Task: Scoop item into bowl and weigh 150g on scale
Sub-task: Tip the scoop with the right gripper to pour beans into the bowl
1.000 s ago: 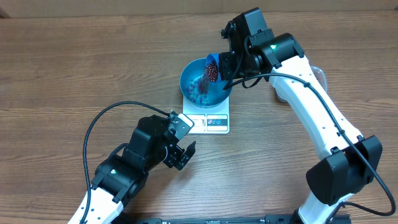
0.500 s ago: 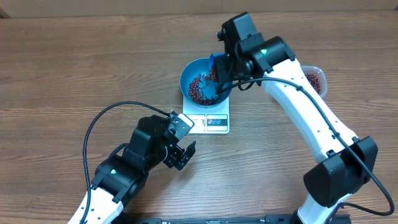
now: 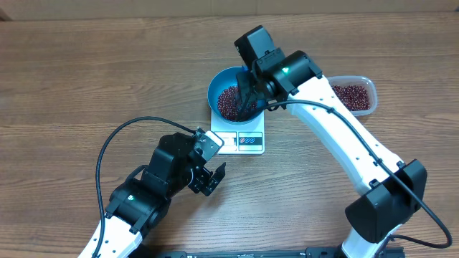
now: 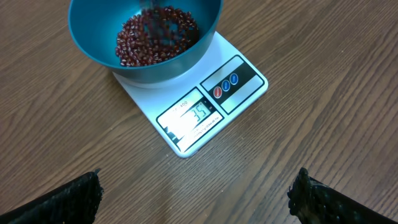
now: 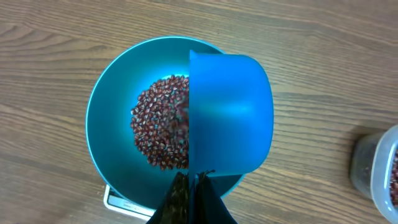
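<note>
The blue bowl [image 3: 219, 84] stands on the white scale [image 3: 242, 140] and holds a heap of red-brown beans [image 3: 229, 102]. My right gripper [image 3: 247, 97] is over the bowl, shut on the handle of a small blue scoop [image 5: 230, 112]. The scoop is turned mouth-down above the beans [image 5: 158, 134], inside the bowl's rim [image 5: 102, 149]. My left gripper [image 3: 211, 179] hovers open over bare wood in front of the scale [image 4: 211, 106], with nothing between its fingers [image 4: 68, 199]. In the left wrist view the bowl [image 4: 93, 43] is at the top and the scale's display is lit.
A clear plastic tub [image 3: 351, 94] with more beans sits to the right of the bowl, and its edge shows in the right wrist view [image 5: 379, 168]. A black cable [image 3: 107, 143] loops beside the left arm. The rest is wooden tabletop.
My right arm has stayed over the bowl and turned the scoop over. The beans it carried now lie in the bowl. The tub has come into view. The left arm has not moved.
</note>
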### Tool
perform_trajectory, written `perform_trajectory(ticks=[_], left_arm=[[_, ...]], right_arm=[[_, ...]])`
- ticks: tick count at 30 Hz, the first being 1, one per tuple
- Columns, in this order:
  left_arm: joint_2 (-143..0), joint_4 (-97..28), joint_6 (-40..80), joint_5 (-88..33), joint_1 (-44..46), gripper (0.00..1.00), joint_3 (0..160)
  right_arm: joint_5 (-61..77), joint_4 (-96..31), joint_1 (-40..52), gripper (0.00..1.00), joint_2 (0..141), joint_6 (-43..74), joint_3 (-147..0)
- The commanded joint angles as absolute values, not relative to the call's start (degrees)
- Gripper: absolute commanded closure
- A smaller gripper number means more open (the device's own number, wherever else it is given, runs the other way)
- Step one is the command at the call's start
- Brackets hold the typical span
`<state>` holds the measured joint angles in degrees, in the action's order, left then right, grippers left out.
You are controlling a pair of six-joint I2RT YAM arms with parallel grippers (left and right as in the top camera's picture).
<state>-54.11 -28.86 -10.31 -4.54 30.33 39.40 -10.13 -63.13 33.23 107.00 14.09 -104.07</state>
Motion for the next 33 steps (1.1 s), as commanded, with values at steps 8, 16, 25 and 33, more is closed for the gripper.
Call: perform_trajectory(ticks=[8,16,25,33], left_arm=[[-54.0,-28.69,-10.26,-5.56,30.02,0.01,39.38],[-54.0,-28.69,-10.26,-5.56,30.02,0.0,39.38],[-54.0,-28.69,-10.26,-5.56,30.02,0.0,39.38],[-54.0,-28.69,-10.26,-5.56,30.02,0.0,39.38]], right_arm=[[-17.87,-62.72,36.16,0.96,106.41,16.64,-106.15],[-25.32,-62.63,39.35,0.96,106.41,17.87,-106.15],[-28.12,-62.63,40.07,0.96,106.41,18.5,-106.15],[-29.12,-62.43,40.12,0.96,106.41,18.72,-106.15]])
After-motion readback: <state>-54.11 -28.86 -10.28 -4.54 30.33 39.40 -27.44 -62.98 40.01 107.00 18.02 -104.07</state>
